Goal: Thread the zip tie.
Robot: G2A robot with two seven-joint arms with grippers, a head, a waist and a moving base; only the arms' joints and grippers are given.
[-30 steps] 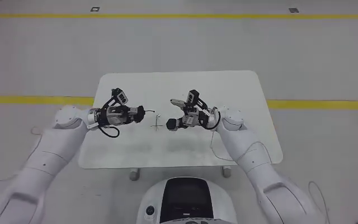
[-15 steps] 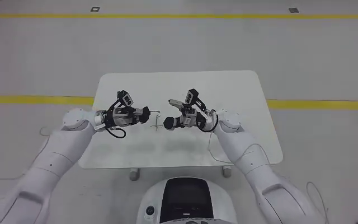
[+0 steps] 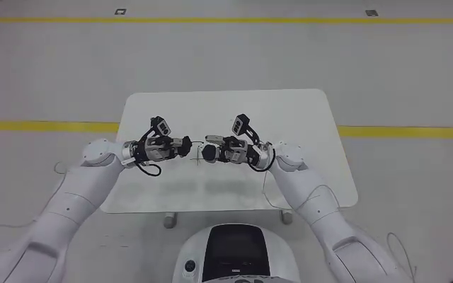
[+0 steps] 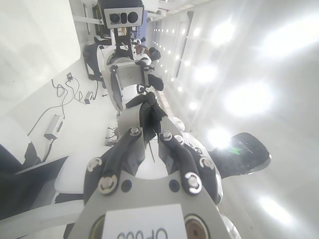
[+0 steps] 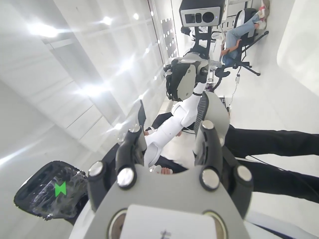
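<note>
A thin black zip tie [image 3: 196, 151] hangs in the air over the middle of the white table [image 3: 297, 113]. My left gripper [image 3: 187, 146] is shut on it, and in the left wrist view the strap [image 4: 151, 150] runs back between the closed fingers of that gripper [image 4: 149, 101]. Facing it from the other side, almost tip to tip, is my right gripper [image 3: 207, 146]. Its fingers [image 5: 140, 115] are spread wide with nothing between them, so the right gripper [image 5: 174, 104] is open. The tie's far end is too small to make out.
Both arms hover above the table's middle. The tabletop [image 3: 163, 191] around them is bare white, with its front edge close to the robot. A yellow floor line [image 3: 396, 131] passes behind the table.
Both grippers have moved inward toward each other above the table's middle, closing the gap between them. The left one kept its hold on the zip tie.
</note>
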